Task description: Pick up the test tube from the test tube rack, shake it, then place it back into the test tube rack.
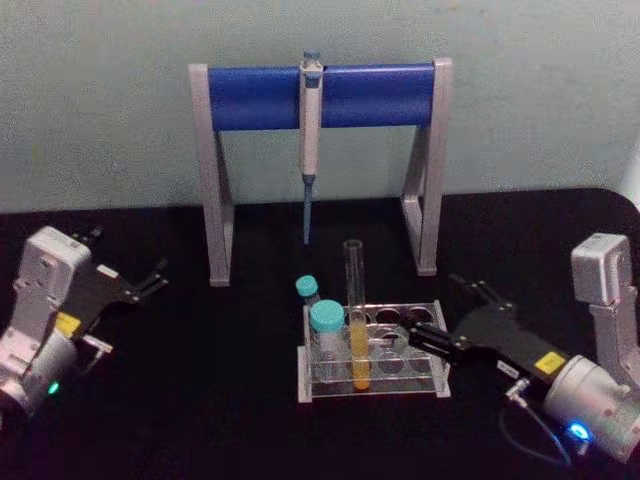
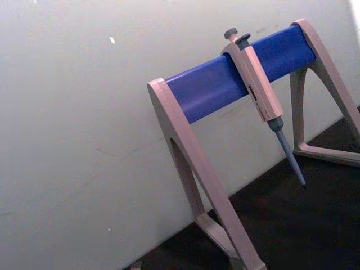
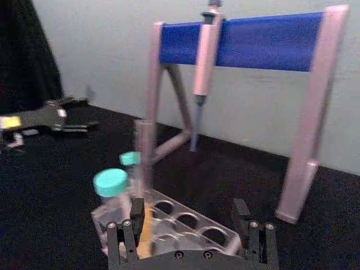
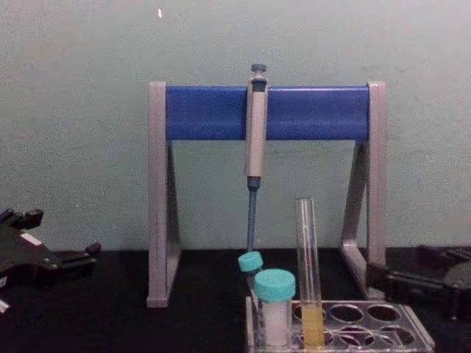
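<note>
**Glass tube upright in the rack, right hand wide beside it**

Glass and uncapped, the tube (image 1: 355,310) stands upright in a hole of the rack (image 1: 375,393), in the row nearer the robot and left of the middle, with yellow-orange liquid in its lower part. Two teal-capped vials (image 1: 325,330) sit just to its left; the farther one is partly hidden behind the nearer.

The right hand (image 1: 445,312) lies low at the rack's right end, spread wide and holding nothing. In the right wrist view one finger (image 3: 136,211) is near the tube, but contact cannot be judged.

The left hand (image 1: 152,280) rests well apart at the table's left; it is wide open.

Each arm carries a small yellow label (image 1: 548,362), with writing too small to read.

Behind the rack, a grey stand (image 1: 212,200) with a blue crossbar holds a hanging pipette (image 1: 310,120).

Everything rests on a black table (image 1: 220,420) against a pale wall (image 1: 100,100). The chest view cuts off the rack's base.
</note>
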`<move>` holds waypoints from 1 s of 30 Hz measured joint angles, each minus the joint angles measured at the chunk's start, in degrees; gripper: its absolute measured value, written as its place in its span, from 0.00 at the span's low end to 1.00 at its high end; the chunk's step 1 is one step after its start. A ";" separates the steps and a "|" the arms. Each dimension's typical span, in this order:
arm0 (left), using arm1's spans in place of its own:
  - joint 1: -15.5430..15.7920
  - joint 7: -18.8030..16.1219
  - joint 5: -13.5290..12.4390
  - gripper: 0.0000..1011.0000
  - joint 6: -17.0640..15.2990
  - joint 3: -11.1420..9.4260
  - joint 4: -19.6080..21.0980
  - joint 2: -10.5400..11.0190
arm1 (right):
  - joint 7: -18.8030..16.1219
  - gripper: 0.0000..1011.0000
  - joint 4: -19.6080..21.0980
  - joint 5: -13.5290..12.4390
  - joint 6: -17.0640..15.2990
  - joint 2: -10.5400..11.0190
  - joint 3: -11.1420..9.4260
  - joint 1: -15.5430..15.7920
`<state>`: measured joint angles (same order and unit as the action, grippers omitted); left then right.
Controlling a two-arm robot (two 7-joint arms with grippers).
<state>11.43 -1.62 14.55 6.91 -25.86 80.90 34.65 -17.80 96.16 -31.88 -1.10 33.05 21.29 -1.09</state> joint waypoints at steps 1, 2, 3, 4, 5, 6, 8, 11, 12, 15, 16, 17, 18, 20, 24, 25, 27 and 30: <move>0.00 0.00 0.00 0.99 0.00 0.00 0.00 0.00 | -0.99 0.99 0.00 -0.46 -0.53 -0.38 0.19 -0.32; 0.00 0.00 0.00 0.99 0.00 0.00 0.00 0.00 | -1.45 0.99 -0.01 -0.62 -0.76 -0.57 0.27 -0.49; 0.00 0.00 0.00 0.99 0.00 0.00 0.00 0.00 | -2.25 0.99 -0.22 -0.84 -1.13 -0.96 0.45 -0.91; 0.00 0.00 0.00 0.99 0.00 0.00 0.00 0.00 | -2.65 0.99 -0.42 -0.88 -1.33 -1.22 0.59 -1.20; 0.00 0.00 0.00 0.99 0.00 0.00 0.00 0.00 | -3.00 0.99 -0.63 -0.89 -1.51 -1.49 0.74 -1.52; 0.00 0.00 0.00 0.99 0.00 0.00 0.00 0.00 | -3.71 0.99 -1.09 -0.89 -1.88 -2.06 1.00 -2.21; 0.00 0.00 0.00 0.99 0.00 0.00 0.00 0.00 | -4.25 0.99 -1.49 -0.82 -2.10 -2.48 1.25 -2.81; 0.00 0.00 0.00 0.99 0.00 0.00 0.00 0.00 | -5.36 0.99 -2.71 -0.12 -2.39 -3.49 1.95 -4.38; 0.00 0.00 0.00 0.99 0.00 0.00 0.00 0.00 | -5.64 0.99 -3.03 0.14 -2.43 -3.74 2.16 -4.84; 0.00 0.00 0.00 0.99 0.00 0.00 0.00 0.00 | -6.68 0.99 -4.85 1.53 -2.50 -5.05 3.16 -7.13; 0.00 0.00 0.00 0.99 0.00 0.00 0.00 0.00 | -6.88 0.99 -5.26 1.83 -2.50 -5.30 3.37 -7.59; 0.00 0.00 0.00 0.99 0.00 0.00 0.00 0.00 | -7.05 0.99 -5.70 2.12 -2.50 -5.57 3.59 -8.09; 0.00 0.00 0.00 0.99 0.00 0.00 0.00 0.00 | -7.20 0.99 -6.15 2.37 -2.50 -5.84 3.80 -8.61; 0.00 0.00 0.00 0.99 0.00 0.00 0.00 0.00 | -7.62 0.99 -7.43 3.13 -2.49 -6.57 4.30 -9.83; 0.00 0.00 0.00 0.99 0.00 0.00 0.00 0.00 | -8.39 0.99 -9.56 4.11 -2.36 -7.75 5.05 -11.82; 0.00 0.00 0.00 0.99 0.00 0.00 0.00 0.00 | -8.51 0.99 -9.94 4.30 -2.32 -7.97 5.18 -12.17; 0.00 0.00 0.00 0.99 0.00 0.00 0.00 0.00 | -8.92 0.99 -11.10 4.76 -2.18 -8.61 5.54 -13.14; 0.00 0.00 0.00 0.99 0.00 0.00 0.00 0.00 | -9.32 0.99 -12.25 5.17 -2.07 -9.23 5.86 -14.05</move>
<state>11.43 -1.62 14.55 6.91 -25.86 80.90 34.65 -27.12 83.91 -26.72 -3.17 23.83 27.15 -15.14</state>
